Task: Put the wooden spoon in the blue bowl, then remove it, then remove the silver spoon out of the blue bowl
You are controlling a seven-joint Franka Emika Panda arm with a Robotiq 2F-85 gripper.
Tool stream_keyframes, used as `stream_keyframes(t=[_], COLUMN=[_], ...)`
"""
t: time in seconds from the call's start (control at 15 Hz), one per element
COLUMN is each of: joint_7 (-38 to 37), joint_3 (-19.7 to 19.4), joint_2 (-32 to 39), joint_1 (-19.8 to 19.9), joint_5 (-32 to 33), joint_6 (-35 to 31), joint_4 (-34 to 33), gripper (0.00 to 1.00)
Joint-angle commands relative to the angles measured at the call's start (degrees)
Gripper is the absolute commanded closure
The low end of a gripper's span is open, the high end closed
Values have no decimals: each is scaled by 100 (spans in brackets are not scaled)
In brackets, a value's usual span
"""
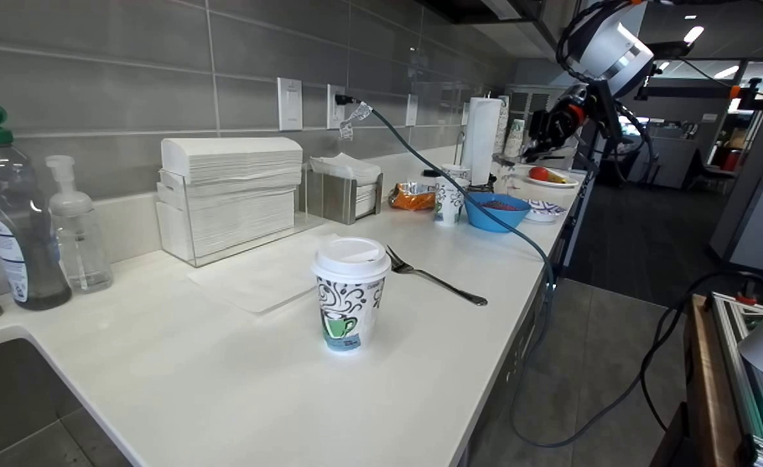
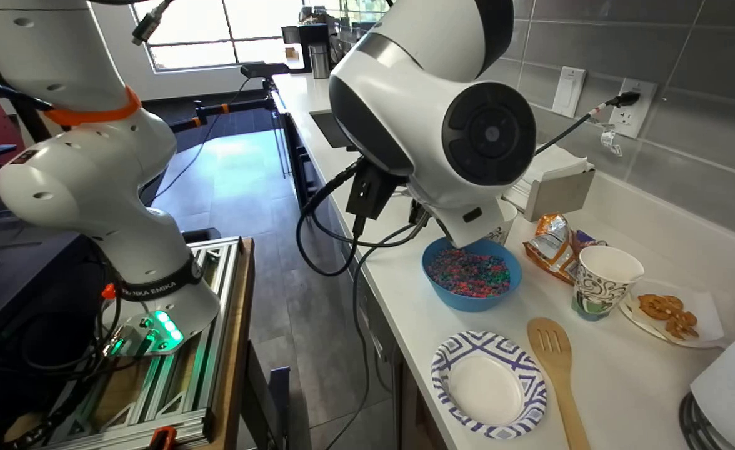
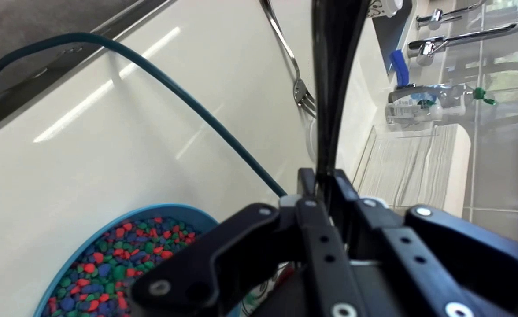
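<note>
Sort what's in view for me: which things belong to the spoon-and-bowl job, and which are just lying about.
For the job:
blue bowl
wooden spoon
what looks like the silver spoon, gripped in the pincer

Just lying about:
fork
lidded paper cup
patterned paper dish
orange snack packet
large paper-towel stack
green-capped bottle

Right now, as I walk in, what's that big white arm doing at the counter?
The robot arm is holding what is probably the silver spoon in its end effector, though the wrist view cuts off its far end. It is up off the counter, outside the blue bowl of coloured pebbles. The wooden spoon lies on the counter beside a patterned dish.
</note>
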State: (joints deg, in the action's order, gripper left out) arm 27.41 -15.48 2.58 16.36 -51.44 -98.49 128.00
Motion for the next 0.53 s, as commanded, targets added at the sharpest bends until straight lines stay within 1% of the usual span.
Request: stream_keyframes(t=[0.0,0.2,0.47], joint_7=[379,516,637], joint_3=[-58,-96,-184], joint_2=[52,60,115], joint_1=[83,119,220], joint_5=[-372,-520,-844], joint_6=[357,484,898], joint_4=[27,24,-34], gripper=[97,97,97])
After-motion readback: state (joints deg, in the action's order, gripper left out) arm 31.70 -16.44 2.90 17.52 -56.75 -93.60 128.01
